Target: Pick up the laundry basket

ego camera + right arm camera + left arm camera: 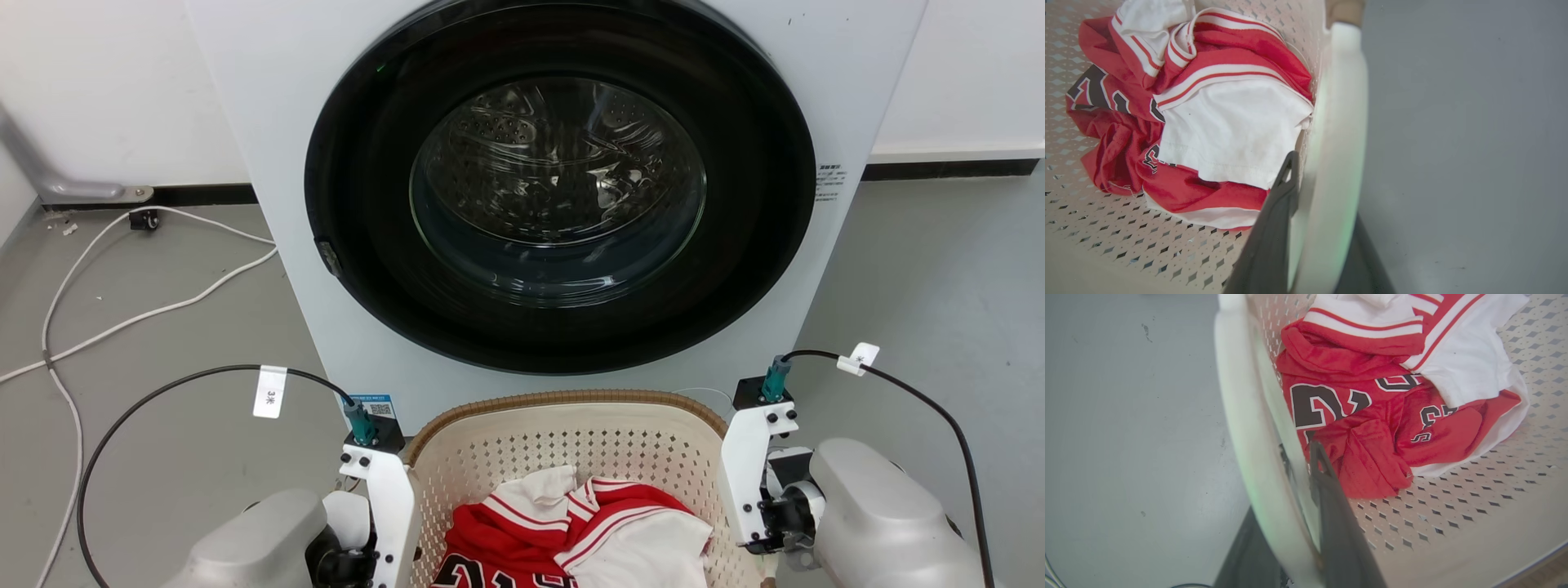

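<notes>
1. Position. The laundry basket (563, 402) sits between the two hands, its far rim close to the washing machine (563, 204). A red-and-white jersey (1372, 428) lies heaped on its perforated bottom.
2. Left gripper (1286, 482). It is clamped across the white left handle (1245, 416). One dark finger is inside the wall, just beside the jersey, and the other is outside, under the handle.
3. Right gripper (1327, 192). It grasps the right handle (1339, 122) in the same way, with the inner finger near the white cloth and the outer finger on the floor side.
4. Limit of view. Whether the basket's underside has left the floor (163, 327) cannot be told from these views.
5. Hazard: slipping. The handles look smooth and rounded and the fingers are narrow. If one arm rises faster than the other, the basket would probably tilt and a handle could slide out of the grip.
6. Hazard: flexing. If the hands drift apart or press together, the thin plastic wall may bow, and a handle may twist free.
7. Hazard: trapped cloth. The jersey lies against both inner fingers. Fabric caught between a finger and the wall would weaken the hold, or be dragged out over the rim.
8. Hazard: collision. The machine stands just beyond the fingertips, so a forward swing during the lift could knock the rim against its door.
</notes>
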